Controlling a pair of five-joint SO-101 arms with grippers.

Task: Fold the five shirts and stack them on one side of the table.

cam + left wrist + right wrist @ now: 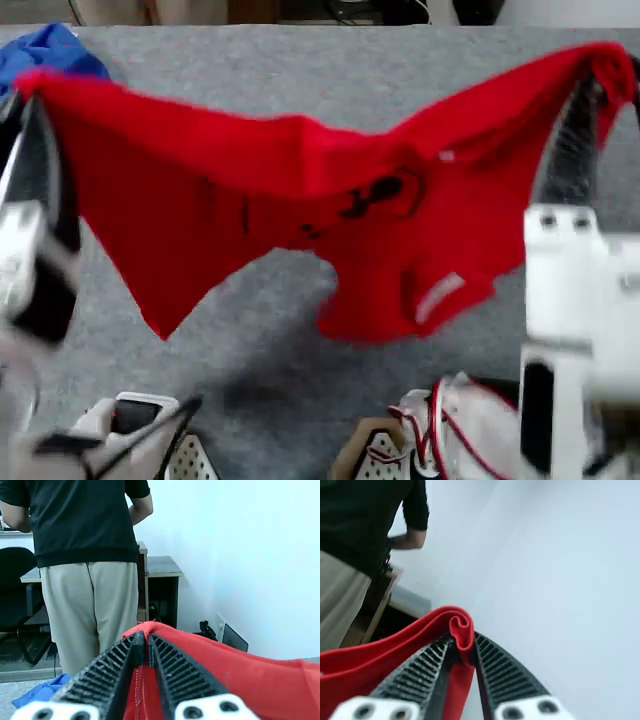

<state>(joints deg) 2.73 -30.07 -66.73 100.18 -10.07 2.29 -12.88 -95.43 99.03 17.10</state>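
Note:
A red shirt (300,210) with a black print hangs stretched in the air above the grey table (270,70), held at both ends. My left gripper (145,642) is shut on one edge of the red shirt (240,675); in the high view it sits at the far left (28,95). My right gripper (462,640) is shut on a bunched fold of the red shirt (380,665), at the far right in the high view (612,70). A blue shirt (45,50) lies crumpled at the table's back left corner, also seen below my left gripper as a blue shirt (42,690).
The two arms' white bodies (575,300) stand at the near left and right. White and red cables lie bunched at the near edge, with perforated robot parts (375,455) beside them. The table middle under the red shirt is bare grey.

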